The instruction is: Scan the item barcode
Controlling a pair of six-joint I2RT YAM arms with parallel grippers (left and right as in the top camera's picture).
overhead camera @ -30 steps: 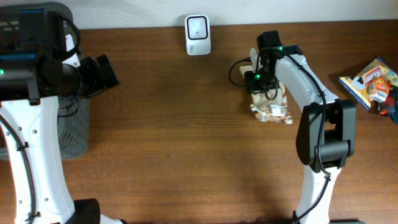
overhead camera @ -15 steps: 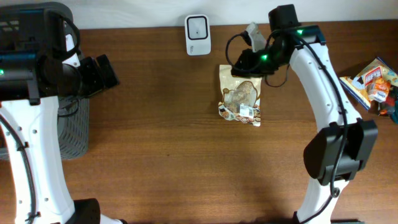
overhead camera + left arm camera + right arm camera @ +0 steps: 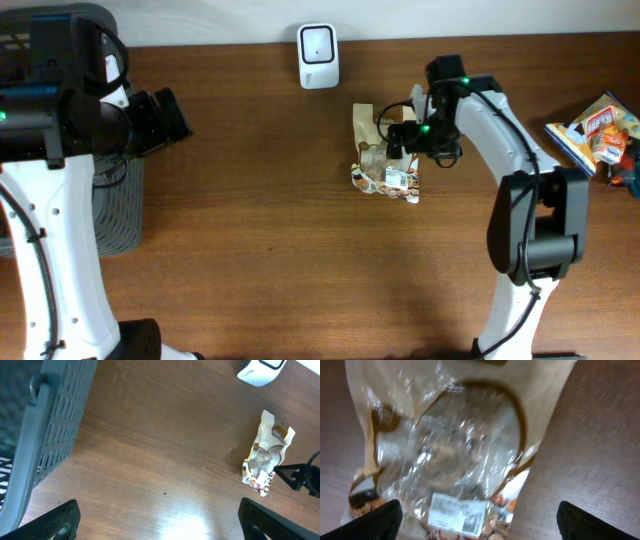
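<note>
- Lying flat on the bench (image 3: 280,250), the snack bag (image 3: 383,152) sits directly beneath the right gripper (image 3: 397,135), its clear window facing up.
- From the right wrist, the right gripper (image 3: 476,521) has its fingers spread wide. One fingertip (image 3: 372,519) is at each lower corner of the view, and nothing is pinched between them.
- The snack bag (image 3: 450,455) fills the space between and beyond those fingers; whether either finger touches it cannot be told.
- A white barcode label (image 3: 457,512) shows on the end of the bag nearest the right gripper, face up and slightly crumpled.
- In the overhead view the same label (image 3: 397,178) is on the bag's end toward the arm bases.
- The white scanner (image 3: 318,42) stands at the far edge of the bench, to the left of the right gripper and beyond the bag, apart from both.
- The left gripper (image 3: 172,113) hangs well to the left of the bag, over bare wood.
- From the left wrist, the left gripper (image 3: 157,520) is also spread wide and holds nothing. The bag (image 3: 267,457) and scanner (image 3: 260,370) are far ahead of it.
- A grey mesh basket (image 3: 115,205) sits just beside the left gripper, on its outer side.
- Some colourful packets (image 3: 598,128) lie well to the right of the right gripper.
</note>
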